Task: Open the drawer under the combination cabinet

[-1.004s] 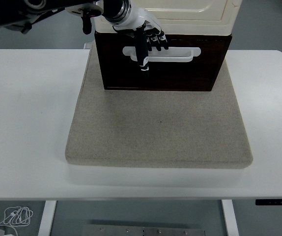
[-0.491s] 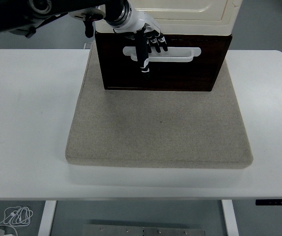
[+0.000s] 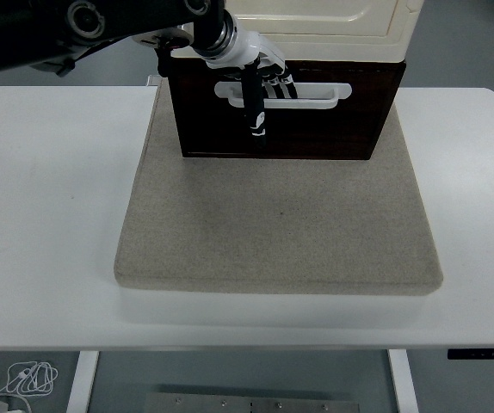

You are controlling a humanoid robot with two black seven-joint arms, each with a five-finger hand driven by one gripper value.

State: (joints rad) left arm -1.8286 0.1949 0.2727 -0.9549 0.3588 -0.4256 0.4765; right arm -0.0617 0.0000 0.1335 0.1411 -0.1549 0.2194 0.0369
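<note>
The cabinet [image 3: 316, 17] stands at the far side of the table [image 3: 49, 215], on the far edge of a grey-beige mat [image 3: 273, 232] that covers the middle of the tabletop. Its upper part is cream; below that sits the dark brown drawer [image 3: 316, 129], its front facing the near edge. A long white handle [image 3: 316, 95] runs across the upper part of the drawer front.

The left arm reaches in from the far left, and the left hand [image 3: 260, 82] is at the handle, just left of its middle. Its fingers [image 3: 277, 84] are curled over the white bar, grasping it, while one black finger points straight down across the drawer front, past the handle's lower edge.

How far the drawer stands out from the cabinet is hard to judge from here. Under the table at the near left lies a coil of white cable [image 3: 27, 377].
</note>
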